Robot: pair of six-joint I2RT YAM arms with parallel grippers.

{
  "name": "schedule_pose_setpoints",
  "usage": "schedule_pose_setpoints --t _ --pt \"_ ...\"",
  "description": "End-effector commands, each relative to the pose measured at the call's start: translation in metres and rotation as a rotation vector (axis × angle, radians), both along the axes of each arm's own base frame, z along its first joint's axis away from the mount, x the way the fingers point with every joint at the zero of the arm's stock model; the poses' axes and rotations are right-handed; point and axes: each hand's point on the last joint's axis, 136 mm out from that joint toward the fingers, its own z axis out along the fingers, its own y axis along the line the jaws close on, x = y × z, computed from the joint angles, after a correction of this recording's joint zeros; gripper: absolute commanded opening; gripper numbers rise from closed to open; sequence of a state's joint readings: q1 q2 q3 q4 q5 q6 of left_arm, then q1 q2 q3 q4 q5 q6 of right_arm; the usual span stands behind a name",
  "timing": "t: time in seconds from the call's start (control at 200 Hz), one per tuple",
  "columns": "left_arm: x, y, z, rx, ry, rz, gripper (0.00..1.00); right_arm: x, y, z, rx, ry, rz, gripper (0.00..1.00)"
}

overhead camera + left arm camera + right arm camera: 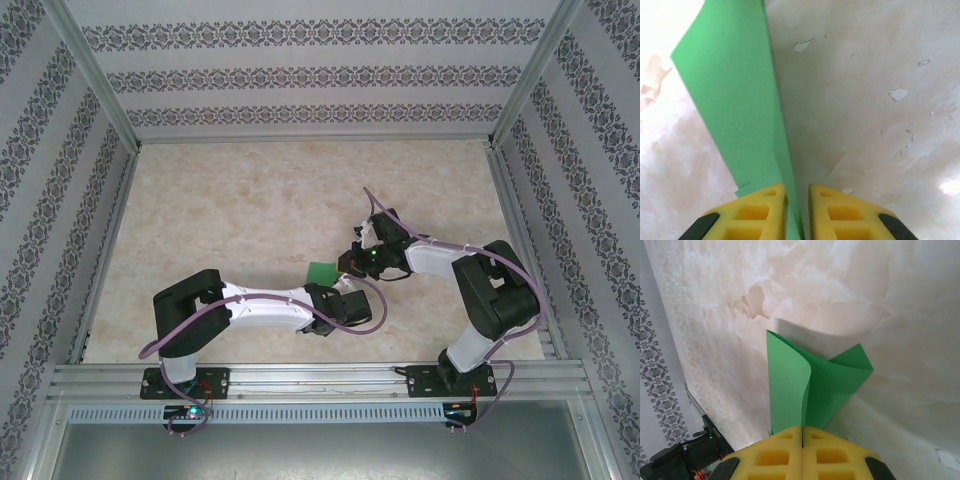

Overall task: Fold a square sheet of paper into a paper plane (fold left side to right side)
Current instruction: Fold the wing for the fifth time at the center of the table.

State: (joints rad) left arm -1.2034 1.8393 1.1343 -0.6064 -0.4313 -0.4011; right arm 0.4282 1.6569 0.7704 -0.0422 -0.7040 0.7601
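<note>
Green paper: the square sheet of paper (322,272) was near the middle of the marbled table (250,190), right where the two grippers met.
Shape: it was bent over on itself in a loose curl, and no sharp crease was showing. One corner poked out sideways in the right wrist view.
Right side: the right gripper (802,428) was clamped on the sheet's near edge, with its yellow fingers (775,455) pressed together and no gap.
Left side: the left gripper (796,187) had the sheet running up between its fingers. A thin sliver of space was left, so honestly couldn't tell if it was actually pinching.
Arms: both reached inward toward each other.
</note>
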Motion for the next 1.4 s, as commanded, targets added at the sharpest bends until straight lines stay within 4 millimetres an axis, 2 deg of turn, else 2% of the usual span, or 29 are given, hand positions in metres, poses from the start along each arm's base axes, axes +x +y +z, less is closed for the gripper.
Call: schedule_pose_setpoints --t 0.0,0.05,0.155,0.24,0.345,0.46,0.6,0.869,1.394 --pt "-0.002 0.007 0.0 0.02 -0.017 0.008 0.13 0.003 -0.009 -0.004 -0.036 0.001 -0.02 0.0" --pt "-0.002 0.006 0.0 0.008 -0.016 0.011 0.11 0.004 -0.014 -0.005 -0.044 -0.004 -0.03 0.01" --pt "-0.001 0.004 0.0 -0.02 -0.009 0.019 0.08 0.005 -0.03 -0.001 -0.06 -0.033 -0.062 0.12" --pt "-0.002 0.001 0.001 -0.059 0.009 0.018 0.07 0.005 -0.05 0.003 -0.092 -0.061 -0.092 0.24" --pt "-0.003 -0.006 0.004 -0.129 0.041 0.015 0.04 0.004 -0.078 0.008 -0.153 -0.103 -0.131 0.34" --pt "-0.003 -0.012 0.008 -0.213 0.087 0.016 0.03 0.002 -0.104 0.013 -0.195 -0.152 -0.168 0.39" --pt "-0.004 -0.021 0.01 -0.337 0.173 0.02 0.02 -0.003 -0.119 0.021 -0.201 -0.204 -0.185 0.42" --pt "0.003 -0.035 0.015 -0.605 0.341 0.076 0.01 -0.011 -0.111 0.026 -0.142 -0.244 -0.136 0.46" --pt "0.02 -0.036 0.02 -0.925 0.499 0.203 0.02 -0.016 -0.082 0.023 0.013 -0.238 -0.093 0.49"
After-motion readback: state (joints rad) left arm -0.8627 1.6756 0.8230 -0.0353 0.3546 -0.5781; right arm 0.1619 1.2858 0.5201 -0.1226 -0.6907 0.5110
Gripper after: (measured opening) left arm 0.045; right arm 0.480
